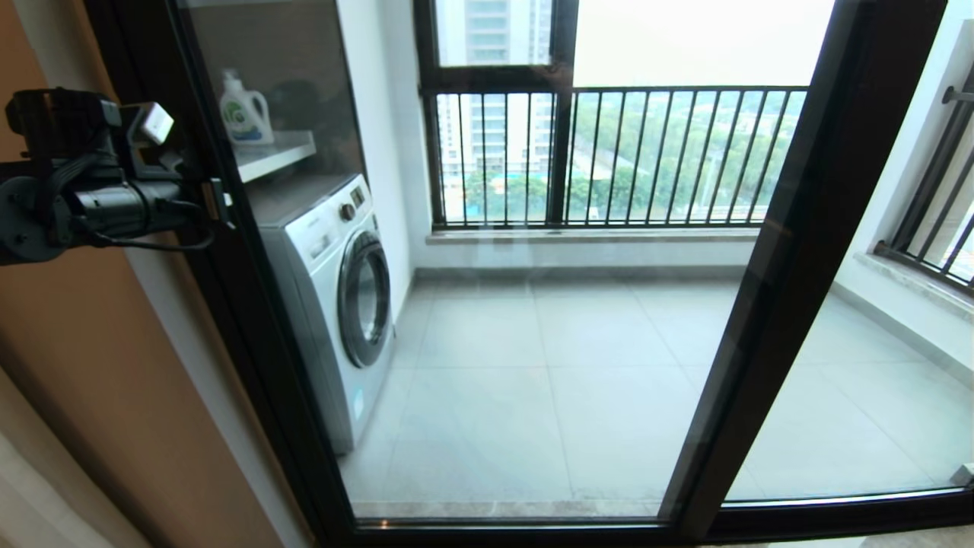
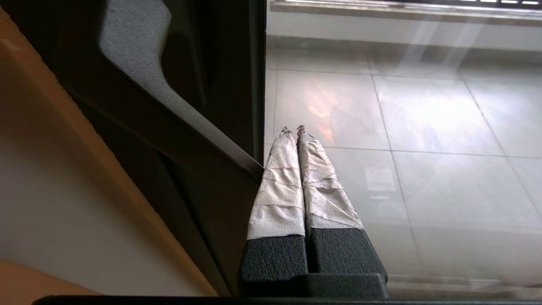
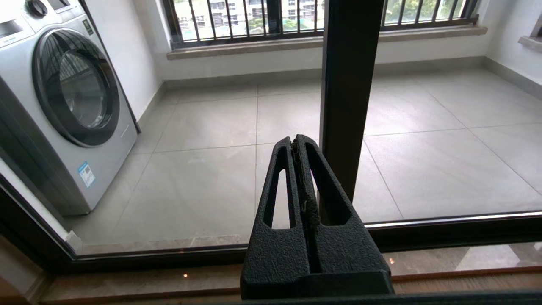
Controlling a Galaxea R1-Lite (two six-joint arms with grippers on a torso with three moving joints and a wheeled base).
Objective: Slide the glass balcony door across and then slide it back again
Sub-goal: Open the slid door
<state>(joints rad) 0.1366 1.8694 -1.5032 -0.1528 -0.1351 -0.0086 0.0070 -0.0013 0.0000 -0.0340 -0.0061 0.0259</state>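
Note:
The glass balcony door fills the middle of the head view, clear glass between a dark left upright and a dark right upright. My left gripper is raised at the upper left, against the left upright. In the left wrist view its white-taped fingers are pressed together, and the left gripper rests along the glass beside the dark frame. A dark grey door handle shows clearly at the upper left of that view. My right gripper is shut on nothing, low before the glass, just left of the right upright.
A white washing machine stands behind the glass at the left, with a detergent bottle on the shelf above. The black barred railing closes the balcony's far side. An orange-brown wall borders the door's left; the floor track runs below.

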